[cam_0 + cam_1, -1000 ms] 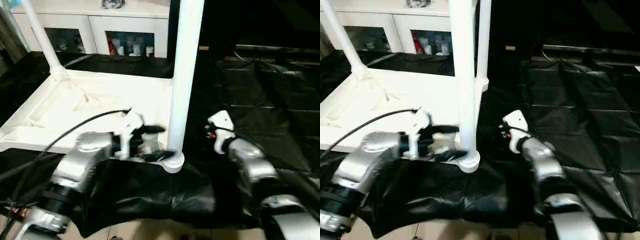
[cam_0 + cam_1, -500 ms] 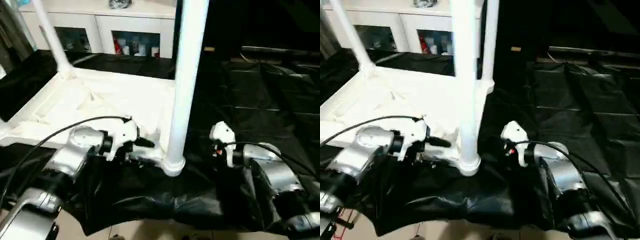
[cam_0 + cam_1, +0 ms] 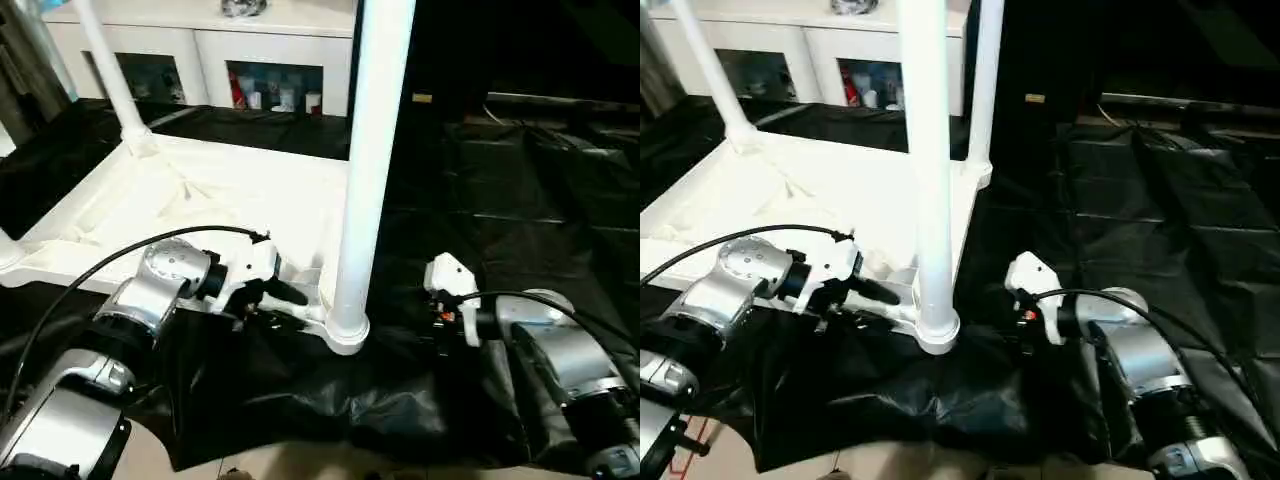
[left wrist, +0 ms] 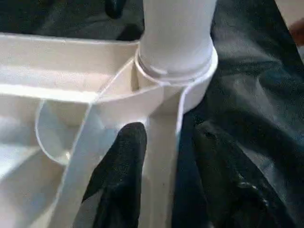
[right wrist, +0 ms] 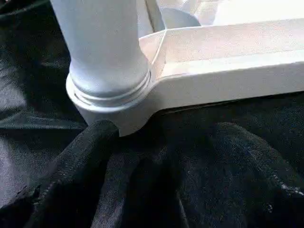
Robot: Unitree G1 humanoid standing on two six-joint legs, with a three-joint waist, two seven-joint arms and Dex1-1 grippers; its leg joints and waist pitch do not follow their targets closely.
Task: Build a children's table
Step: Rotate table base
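Left eye view: the white tabletop (image 3: 200, 215) lies upside down across the left and centre of the frame, ribbed underside up, on black sheeting (image 3: 520, 230) that covers the floor. A white leg (image 3: 368, 160) stands upright in the corner socket nearest the camera, just below centre, and runs out of the top of the frame. A second leg (image 3: 112, 80) rises from the far corner in the upper left, leaning a little, and the right eye view shows a third leg (image 3: 984, 85) standing in the far corner behind the near one.

At the lower left, the left gripper (image 3: 285, 305) reaches in from its silver forearm to the tabletop's rim just beside the near leg's socket. In the left wrist view its two black fingers (image 4: 118, 171) straddle the rim's thin wall, one on the inner side and one on the outer, with a gap still between each finger and the wall.

The right gripper (image 3: 440, 310) sits at the lower right of centre, near the same corner but apart from it, low over the sheeting. In the right wrist view its fingers (image 5: 76, 180) stand spread wide with nothing between them, the socket corner just ahead.

Along the top left stands a white cabinet (image 3: 200, 60) with glass doors.
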